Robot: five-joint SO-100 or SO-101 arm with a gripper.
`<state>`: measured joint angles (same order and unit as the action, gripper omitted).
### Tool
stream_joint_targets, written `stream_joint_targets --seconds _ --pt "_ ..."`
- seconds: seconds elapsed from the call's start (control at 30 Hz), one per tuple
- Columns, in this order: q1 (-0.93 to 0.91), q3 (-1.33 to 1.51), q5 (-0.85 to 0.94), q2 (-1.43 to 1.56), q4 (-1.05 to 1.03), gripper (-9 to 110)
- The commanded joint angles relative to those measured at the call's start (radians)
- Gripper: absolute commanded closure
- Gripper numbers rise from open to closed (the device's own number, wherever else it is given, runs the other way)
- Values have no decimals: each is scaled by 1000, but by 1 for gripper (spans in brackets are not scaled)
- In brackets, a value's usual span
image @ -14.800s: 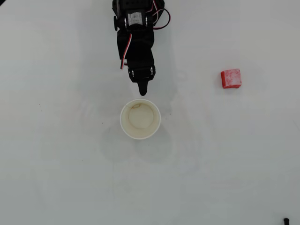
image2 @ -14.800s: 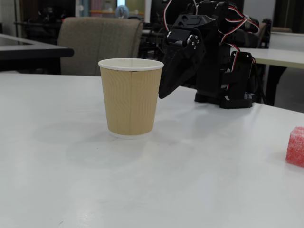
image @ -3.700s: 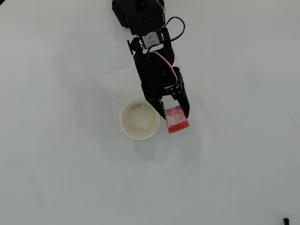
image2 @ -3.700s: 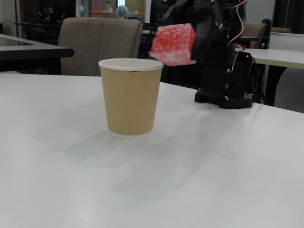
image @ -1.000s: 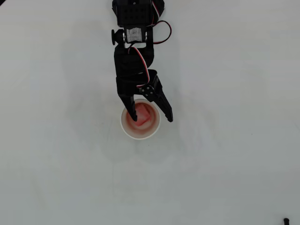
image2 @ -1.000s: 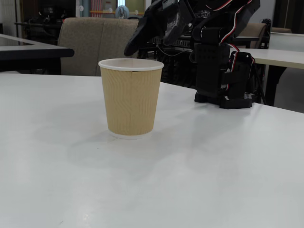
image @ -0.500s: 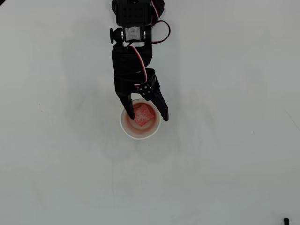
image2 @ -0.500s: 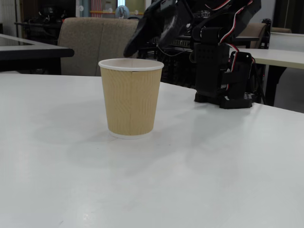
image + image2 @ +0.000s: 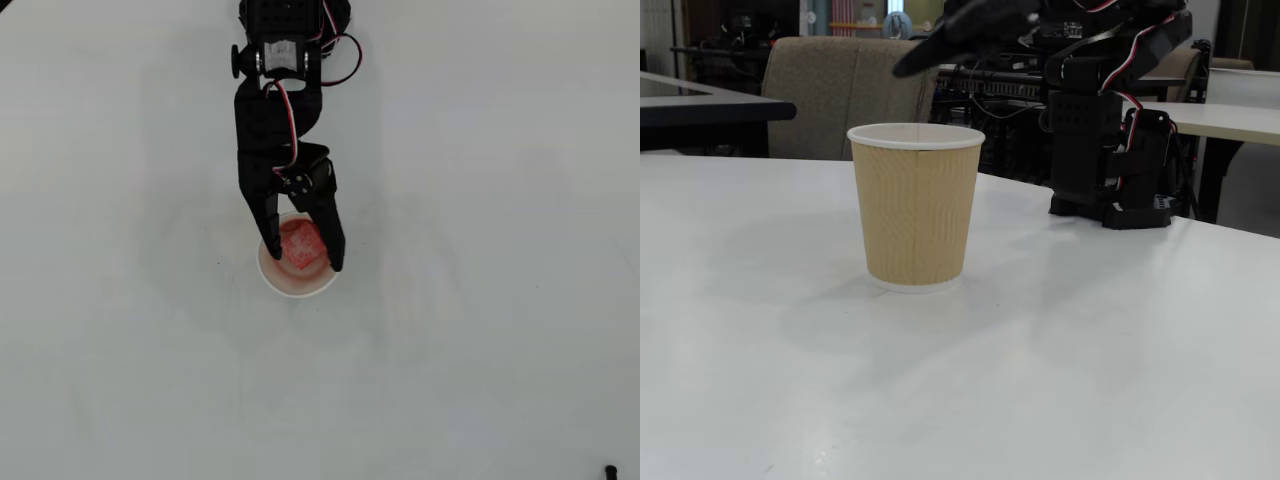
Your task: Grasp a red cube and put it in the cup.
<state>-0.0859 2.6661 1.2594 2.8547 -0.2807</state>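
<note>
While the tool (image 9: 305, 263) hangs spread wide and empty, the red cube (image 9: 301, 244) lies below between its fingers, inside the cup (image 9: 296, 288).

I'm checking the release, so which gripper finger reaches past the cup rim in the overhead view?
The finger on the picture's right: its tip overhangs the cup rim's outer edge. The other ends inside, beside the red cube.
</note>
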Motion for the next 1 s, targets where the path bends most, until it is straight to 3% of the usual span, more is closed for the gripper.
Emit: stream_joint_targets --seconds 0.0,0.37,0.97 --pt "12 14 -51 89 -18 83" --pt "87 52 -149 144 -161 92" --pt "37 26 -198 124 -107 94"
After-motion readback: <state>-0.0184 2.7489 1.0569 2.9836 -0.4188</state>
